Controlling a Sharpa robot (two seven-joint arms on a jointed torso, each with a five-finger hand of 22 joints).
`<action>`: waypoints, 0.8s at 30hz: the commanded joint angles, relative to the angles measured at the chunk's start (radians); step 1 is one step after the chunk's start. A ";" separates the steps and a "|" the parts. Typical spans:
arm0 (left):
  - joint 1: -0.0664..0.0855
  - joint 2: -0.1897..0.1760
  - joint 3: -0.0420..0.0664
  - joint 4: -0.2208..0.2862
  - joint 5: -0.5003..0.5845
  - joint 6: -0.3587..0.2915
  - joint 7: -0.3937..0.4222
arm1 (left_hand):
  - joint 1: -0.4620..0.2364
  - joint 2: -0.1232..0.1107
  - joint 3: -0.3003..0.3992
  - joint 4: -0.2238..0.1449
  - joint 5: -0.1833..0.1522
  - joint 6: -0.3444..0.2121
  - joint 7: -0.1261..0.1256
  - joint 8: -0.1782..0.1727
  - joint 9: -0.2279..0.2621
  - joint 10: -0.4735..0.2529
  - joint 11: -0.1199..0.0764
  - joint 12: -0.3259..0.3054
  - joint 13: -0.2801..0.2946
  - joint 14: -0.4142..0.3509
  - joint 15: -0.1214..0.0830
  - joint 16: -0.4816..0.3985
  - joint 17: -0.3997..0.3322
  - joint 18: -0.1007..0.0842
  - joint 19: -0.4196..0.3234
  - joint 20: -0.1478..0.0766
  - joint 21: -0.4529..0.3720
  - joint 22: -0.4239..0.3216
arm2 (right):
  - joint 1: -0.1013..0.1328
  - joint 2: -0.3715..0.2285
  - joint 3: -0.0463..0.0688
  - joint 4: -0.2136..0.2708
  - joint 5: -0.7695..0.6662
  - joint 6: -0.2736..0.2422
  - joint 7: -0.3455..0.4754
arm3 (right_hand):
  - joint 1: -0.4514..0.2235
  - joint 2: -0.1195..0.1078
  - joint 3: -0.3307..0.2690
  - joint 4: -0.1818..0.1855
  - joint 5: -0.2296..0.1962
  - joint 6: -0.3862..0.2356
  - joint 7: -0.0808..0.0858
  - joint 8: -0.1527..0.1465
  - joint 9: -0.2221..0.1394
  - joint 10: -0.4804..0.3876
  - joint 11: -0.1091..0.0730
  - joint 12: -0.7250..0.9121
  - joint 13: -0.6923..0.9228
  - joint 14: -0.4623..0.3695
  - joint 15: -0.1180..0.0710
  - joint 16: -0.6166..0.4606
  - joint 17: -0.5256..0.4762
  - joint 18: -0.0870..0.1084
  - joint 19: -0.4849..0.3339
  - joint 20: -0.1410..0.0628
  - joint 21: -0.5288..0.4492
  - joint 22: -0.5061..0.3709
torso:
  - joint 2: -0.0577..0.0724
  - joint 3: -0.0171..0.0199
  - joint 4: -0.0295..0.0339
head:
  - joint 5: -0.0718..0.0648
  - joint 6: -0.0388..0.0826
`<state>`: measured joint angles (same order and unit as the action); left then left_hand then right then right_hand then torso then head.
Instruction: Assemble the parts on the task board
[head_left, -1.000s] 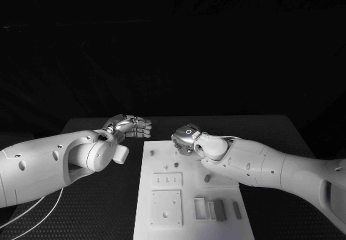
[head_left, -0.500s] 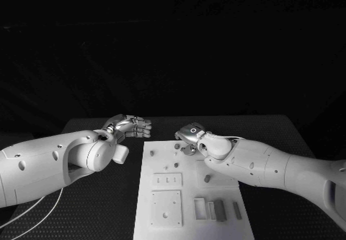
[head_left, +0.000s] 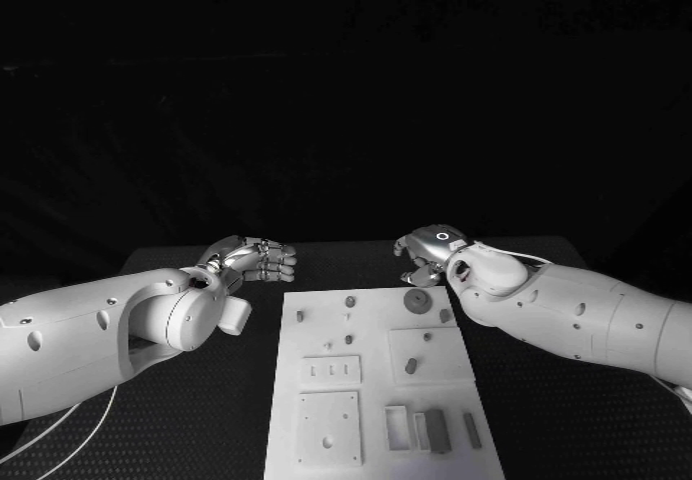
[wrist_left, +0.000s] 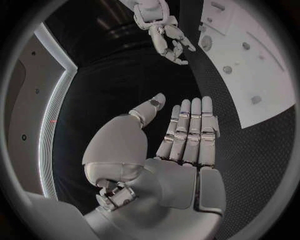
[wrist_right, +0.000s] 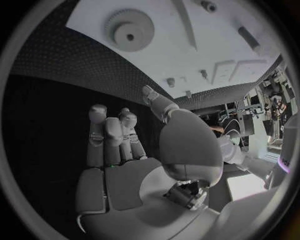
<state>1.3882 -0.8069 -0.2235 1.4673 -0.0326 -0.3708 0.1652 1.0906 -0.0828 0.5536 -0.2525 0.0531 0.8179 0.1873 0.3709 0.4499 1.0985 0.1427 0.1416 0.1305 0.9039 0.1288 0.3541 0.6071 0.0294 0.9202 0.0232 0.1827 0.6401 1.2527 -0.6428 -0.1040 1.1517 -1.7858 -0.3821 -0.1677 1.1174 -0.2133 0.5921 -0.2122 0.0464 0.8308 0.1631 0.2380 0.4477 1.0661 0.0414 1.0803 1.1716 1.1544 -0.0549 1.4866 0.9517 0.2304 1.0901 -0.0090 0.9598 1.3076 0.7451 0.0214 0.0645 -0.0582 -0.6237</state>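
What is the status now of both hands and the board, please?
Left hand open, off the board, holding nothing. Right hand open, beyond the board's far right corner. Gear lies flat on the white board. Nothing in the way.

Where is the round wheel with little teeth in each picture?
Head view: the gear lies flat near the far right corner of the task board, just by the right hand.
Left wrist view: a small round piece at the board's edge beside the right hand looks like it, but I cannot be sure.
Right wrist view: the gear lies on the board beyond the fingertips.
Shared landmark: the white task board.
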 joint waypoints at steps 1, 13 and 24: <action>0.002 0.002 0.001 -0.001 -0.003 0.005 0.012 | -0.005 -0.006 -0.003 0.004 -0.002 -0.008 0.002 -0.005 -0.001 0.001 0.004 -0.006 -0.001 -0.006 -0.002 -0.006 0.001 0.013 -0.005 0.002 -0.006 0.001 | 0.006 -0.031 -0.001 -0.001 0.136 0.113 0.035 | -0.003 -0.016 -0.007 0.003 0.004 0.005 0.004 0.005 0.000 -0.010 0.013 0.004 -0.001 -0.001 0.003 0.003 -0.002 0.031 0.002 -0.002 -0.005 0.015 | -0.001 0.0015 -0.0120 | -0.001 0.008; 0.002 0.008 0.001 -0.011 -0.005 0.005 0.007 | -0.005 -0.006 -0.003 0.004 -0.002 -0.009 0.002 -0.005 -0.001 0.001 0.005 -0.007 -0.001 -0.007 -0.001 -0.007 0.002 0.013 -0.005 0.003 -0.006 0.001 | 0.008 -0.077 -0.004 -0.001 0.170 0.192 0.079 | -0.018 -0.030 -0.011 0.019 0.004 -0.008 0.004 0.002 -0.001 -0.023 0.014 0.007 0.002 -0.016 0.005 0.007 -0.001 0.031 -0.010 0.005 -0.009 0.017 | 0.000 0.0082 -0.0163 | -0.001 0.008; 0.002 0.004 0.000 -0.010 -0.007 0.006 0.006 | -0.005 -0.006 -0.003 0.004 -0.002 -0.010 0.003 -0.006 -0.001 0.000 0.005 -0.008 -0.001 -0.007 0.000 -0.007 0.003 0.013 -0.005 0.003 -0.007 0.002 | -0.016 -0.070 -0.017 0.004 0.213 0.210 0.108 | -0.028 -0.027 -0.014 0.029 0.004 0.006 0.004 0.014 0.003 -0.028 0.013 0.014 0.004 -0.023 0.005 0.013 -0.001 0.031 -0.015 0.006 -0.008 0.019 | 0.001 0.0052 -0.0183 | 0.002 0.005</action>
<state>1.3885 -0.8046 -0.2243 1.4550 -0.0334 -0.3706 0.1642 1.0906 -0.0828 0.5536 -0.2525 0.0531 0.8145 0.1908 0.3709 0.4499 1.0985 0.1427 0.1375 0.1306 0.9039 0.1287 0.3483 0.6088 0.0292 0.9202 0.0232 0.1827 0.6407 1.2396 -0.7173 -0.1211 1.1579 -1.6005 -0.2040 -0.0912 1.0980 -0.2423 0.5755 -0.1874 0.0464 0.8272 0.1665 0.2479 0.4499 1.0590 0.0408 1.0883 1.1743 1.1381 -0.0496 1.4928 0.9508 0.2305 1.0824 -0.0013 0.9545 1.3077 0.7452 0.0267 0.0462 -0.0587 -0.6193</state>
